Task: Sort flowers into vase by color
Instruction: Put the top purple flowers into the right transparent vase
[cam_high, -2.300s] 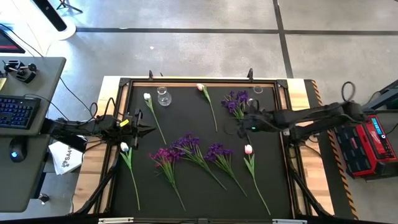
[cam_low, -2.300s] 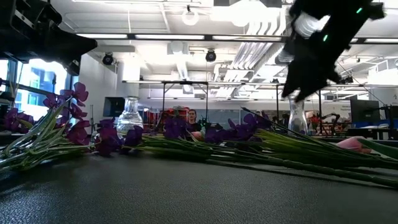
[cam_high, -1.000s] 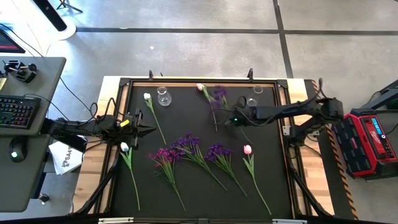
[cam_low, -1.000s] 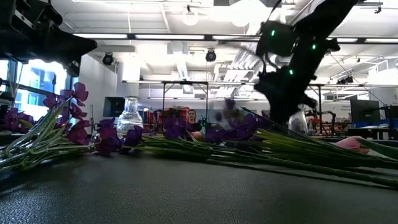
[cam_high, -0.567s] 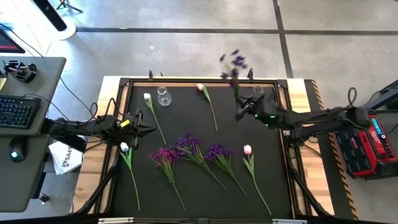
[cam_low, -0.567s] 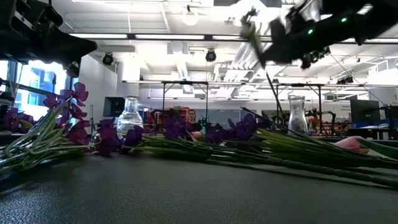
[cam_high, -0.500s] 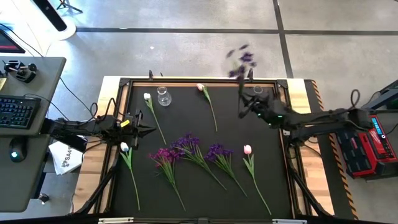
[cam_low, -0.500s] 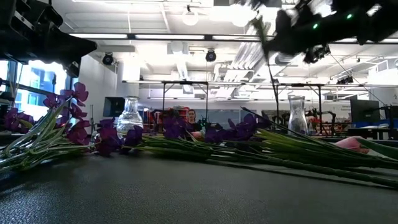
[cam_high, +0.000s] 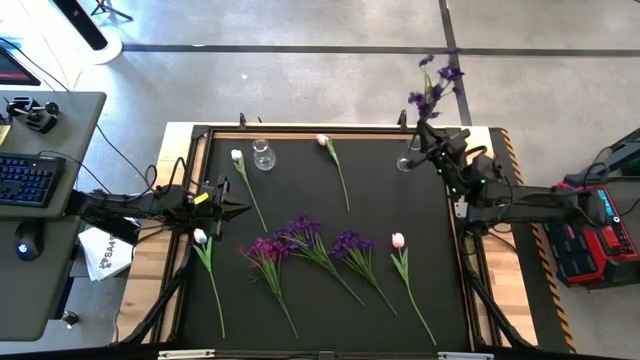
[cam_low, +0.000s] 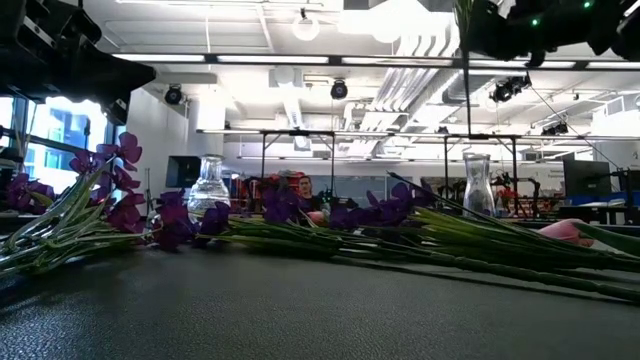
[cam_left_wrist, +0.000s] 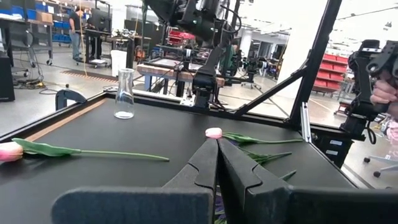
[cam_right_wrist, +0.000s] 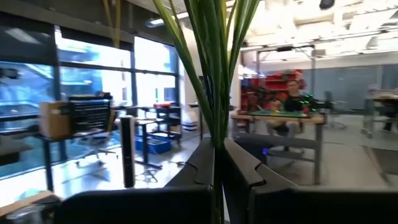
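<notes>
With its jaws clamped on the stem of a purple flower (cam_high: 432, 88) held upright above the narrow-mouthed glass vase (cam_high: 409, 155) at the counter's far right corner, the right gripper (cam_high: 432, 143) could miss that mouth, topple the vase, or let the thin stem slip, while the left gripper (cam_high: 232, 207) waits shut and empty.

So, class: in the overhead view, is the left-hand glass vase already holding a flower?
No: the left vase stands empty on the mat, with a white tulip lying beside it.

Black mat (cam_high: 300, 190), purple blooms (cam_high: 300, 235) (green stems), pink tulip (cam_high: 399, 240)
</notes>
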